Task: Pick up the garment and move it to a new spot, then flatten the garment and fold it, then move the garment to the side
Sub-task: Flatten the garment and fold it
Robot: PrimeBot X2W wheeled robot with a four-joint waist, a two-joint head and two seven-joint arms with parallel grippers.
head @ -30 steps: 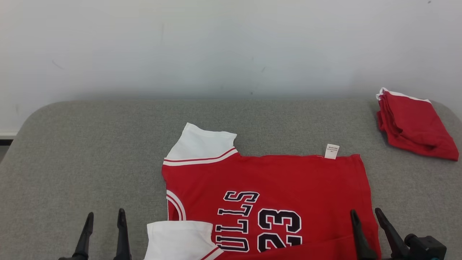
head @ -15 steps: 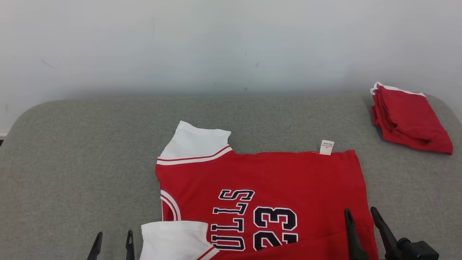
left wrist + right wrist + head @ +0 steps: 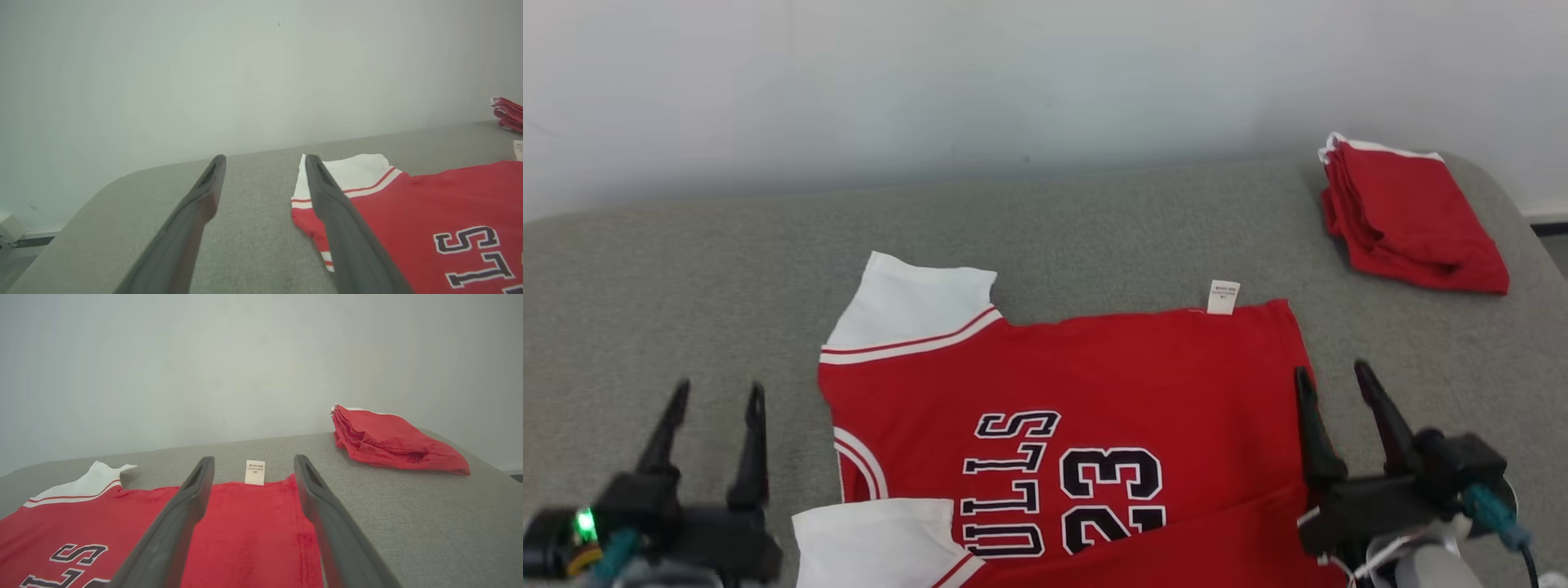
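Resting beyond jersey (image 3: 1094, 367): folded red cloth (image 3: 1413, 220)

Setting: a plain test room or lab, as far as I can judge. Item one, my bench (image 3: 1094, 212): a long top with rounded corners, covered in grey woven fabric and set against a plain off-white wall (image 3: 1013, 73) with faint scuffs. Item two, the stock on it: a red jersey (image 3: 1111, 367) spread flat and a folded red garment (image 3: 1413, 220) at the far right corner; at the wall's foot, a dark strip (image 3: 1550, 229) and a small white box (image 3: 10, 228).
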